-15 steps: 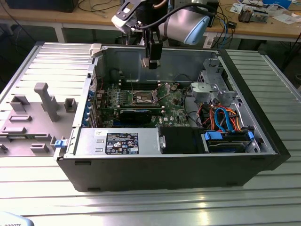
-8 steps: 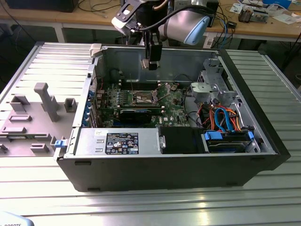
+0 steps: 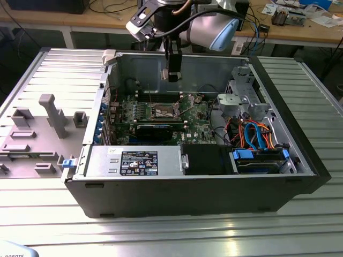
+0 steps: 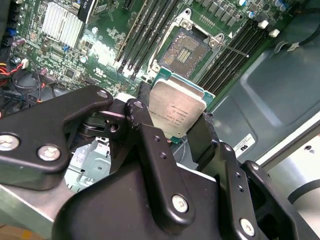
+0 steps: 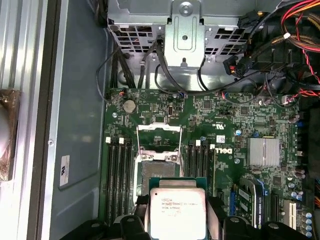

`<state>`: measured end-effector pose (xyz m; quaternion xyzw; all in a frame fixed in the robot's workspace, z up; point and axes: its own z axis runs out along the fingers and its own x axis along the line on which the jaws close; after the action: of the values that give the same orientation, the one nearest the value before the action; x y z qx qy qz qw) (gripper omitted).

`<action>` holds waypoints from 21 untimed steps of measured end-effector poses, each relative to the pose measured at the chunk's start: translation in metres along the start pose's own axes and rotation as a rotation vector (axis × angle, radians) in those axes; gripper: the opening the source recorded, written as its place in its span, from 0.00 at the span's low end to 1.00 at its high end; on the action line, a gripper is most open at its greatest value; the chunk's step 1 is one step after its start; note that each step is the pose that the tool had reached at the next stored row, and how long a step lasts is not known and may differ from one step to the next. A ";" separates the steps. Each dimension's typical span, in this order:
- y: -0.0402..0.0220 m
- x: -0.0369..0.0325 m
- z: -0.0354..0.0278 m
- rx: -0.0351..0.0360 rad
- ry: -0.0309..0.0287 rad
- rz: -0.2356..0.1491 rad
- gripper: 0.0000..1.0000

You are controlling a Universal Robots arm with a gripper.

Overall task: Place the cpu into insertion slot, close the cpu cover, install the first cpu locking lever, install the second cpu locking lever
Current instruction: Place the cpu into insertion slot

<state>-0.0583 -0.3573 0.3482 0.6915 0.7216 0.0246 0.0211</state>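
Gripper (image 3: 172,76) is closed on the cpu (image 4: 176,107), pinching it by two opposite edges. I'd guess that's to keep it level and keep the fingers off the contact side. The chip's a flat silver-grey square with a thin green border showing round the lid. It hangs in the air inside the open computer case (image 3: 187,187), above the motherboard (image 5: 225,115) and close to the insertion slot (image 5: 156,165). The cpu cover (image 5: 159,131) is flipped up, so the socket's bare.
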 end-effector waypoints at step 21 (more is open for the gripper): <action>-0.0007 0.0000 0.0090 -0.0002 0.0001 0.002 0.54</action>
<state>-0.0584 -0.3573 0.3391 0.6922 0.7210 0.0247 0.0211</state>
